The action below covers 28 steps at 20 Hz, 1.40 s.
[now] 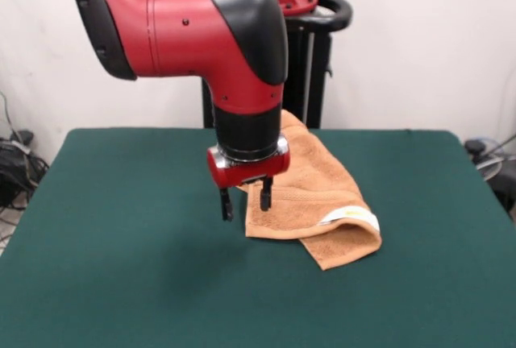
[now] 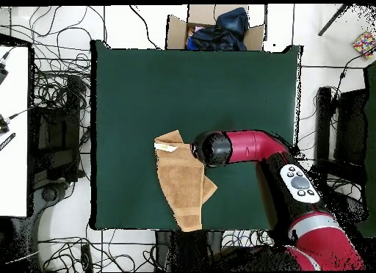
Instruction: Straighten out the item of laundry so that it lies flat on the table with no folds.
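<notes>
Counted, both views:

- 1 towel (image 1: 310, 195), orange-tan, folded over on itself; 1 white label (image 1: 352, 217) on it.
- 1 table (image 1: 121, 235), dark green top.
- 1 robot arm (image 1: 201, 34), red and black; 1 gripper (image 1: 245, 200) with 2 fingers (image 1: 226, 205), spread apart.
- 1 pedestal (image 1: 310, 66), black, behind the table.
- 1 cardboard box (image 2: 213, 31) off the table's far edge in the overhead view, dark cloth inside; number of pieces in it not countable.
- Loose cables (image 2: 51, 86) on the floor around the table: many, tangled, not countable.
</notes>
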Tool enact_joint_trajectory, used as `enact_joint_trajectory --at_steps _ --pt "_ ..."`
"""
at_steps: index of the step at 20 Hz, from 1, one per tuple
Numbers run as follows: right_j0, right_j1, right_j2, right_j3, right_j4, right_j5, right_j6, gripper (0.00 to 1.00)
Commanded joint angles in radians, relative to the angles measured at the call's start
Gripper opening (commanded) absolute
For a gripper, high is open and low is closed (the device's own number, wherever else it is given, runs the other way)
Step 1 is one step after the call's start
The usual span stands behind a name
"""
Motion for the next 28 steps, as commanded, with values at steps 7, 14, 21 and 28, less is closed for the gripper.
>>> enact_joint_trajectory --at_steps 7,14,21,28 --pt "0.044 0.058 0.021 -0.094 -0.055 0.016 -0.027 1.0" --pt "0.039 0.068 0.023 -0.094 -0.049 0.006 -0.024 1.0" --pt "0.14 0.091 -0.02 -0.066 -0.051 -0.041 0.098 1.0" --pt "0.188 0.081 -0.027 -0.037 -0.013 -0.062 0.143 1.0"
